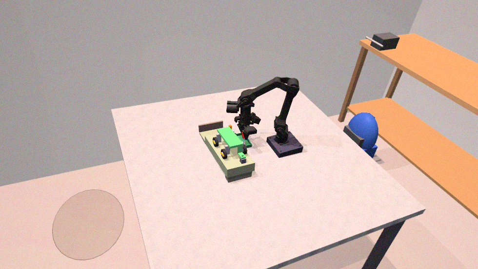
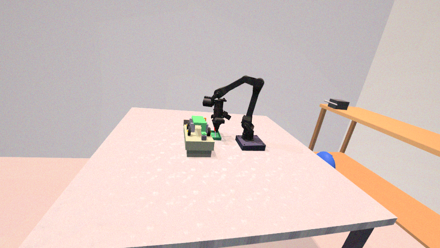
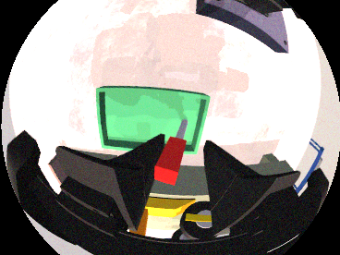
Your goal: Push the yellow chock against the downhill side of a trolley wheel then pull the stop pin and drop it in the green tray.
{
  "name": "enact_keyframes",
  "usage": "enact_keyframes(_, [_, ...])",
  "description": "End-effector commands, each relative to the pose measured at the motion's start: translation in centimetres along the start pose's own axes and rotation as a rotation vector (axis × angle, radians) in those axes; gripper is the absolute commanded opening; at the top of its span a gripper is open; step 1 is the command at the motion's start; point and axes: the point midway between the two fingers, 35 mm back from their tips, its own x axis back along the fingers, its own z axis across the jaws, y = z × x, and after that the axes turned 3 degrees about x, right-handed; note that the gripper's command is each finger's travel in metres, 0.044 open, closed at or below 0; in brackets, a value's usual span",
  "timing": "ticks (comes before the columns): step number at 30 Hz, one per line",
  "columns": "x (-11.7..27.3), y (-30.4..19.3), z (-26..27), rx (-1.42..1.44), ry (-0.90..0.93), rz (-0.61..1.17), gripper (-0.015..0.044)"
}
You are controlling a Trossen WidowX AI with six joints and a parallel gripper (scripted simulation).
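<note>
The gripper (image 1: 246, 137) (image 2: 216, 131) (image 3: 185, 139) is open low over the green tray (image 3: 100, 115) (image 2: 220, 138), with a gap beside the stop pin. The stop pin (image 3: 171, 159) (image 1: 243, 135) stands tilted between the fingers, its red head near one finger and its grey shank pointing down into the tray. The trolley (image 1: 229, 136) (image 2: 199, 120) stands on the ramp (image 1: 241, 169) (image 2: 199, 145). The yellow chock (image 3: 165, 206) sits by a trolley wheel (image 3: 203, 218) and appears to meet it. Its orange handle (image 1: 229, 126) (image 2: 204, 118) shows behind the trolley. The chock's rubber base is hidden.
A small green-topped block (image 1: 242, 157) (image 2: 203, 135) stands at the ramp's near end. A brown end board (image 1: 210, 126) closes the ramp's far end. The arm's dark base (image 1: 285, 145) (image 2: 250, 143) (image 3: 249, 20) stands beyond the tray. Shelves (image 1: 431, 63) stand beside the table.
</note>
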Motion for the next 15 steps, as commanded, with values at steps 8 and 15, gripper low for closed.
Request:
enact_keyframes(8, [-0.14,0.08,0.71,0.004,-0.002,0.003,0.019])
enact_keyframes(15, [-0.26,0.15,1.16,0.004,-0.002,0.003,0.019])
